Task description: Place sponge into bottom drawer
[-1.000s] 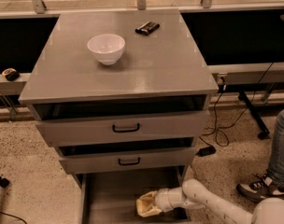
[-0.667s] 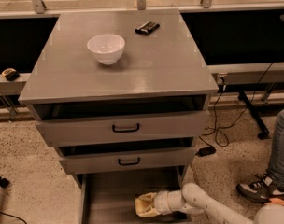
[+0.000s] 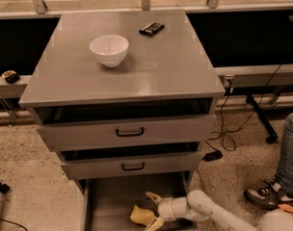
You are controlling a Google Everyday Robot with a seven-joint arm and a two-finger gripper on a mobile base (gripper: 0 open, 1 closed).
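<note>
The bottom drawer (image 3: 113, 196) is pulled out at the foot of the grey cabinet, its flat grey floor showing. The pale yellow sponge (image 3: 139, 215) lies on that floor near the front. My gripper (image 3: 154, 210) reaches in from the lower right on its white arm, just right of the sponge. Its yellowish fingers (image 3: 153, 197) are spread apart, one behind and one in front of the sponge's right end. I cannot tell whether they still touch it.
The two upper drawers with black handles (image 3: 129, 132) are slightly ajar. A white bowl (image 3: 109, 49) and a dark small object (image 3: 152, 29) sit on the cabinet top. A person's leg and shoe (image 3: 276, 186) stand on the right, with cables on the floor.
The gripper was closed around the sponge over the drawer. Now its fingers have spread and the sponge rests on the drawer floor, slightly further left.
</note>
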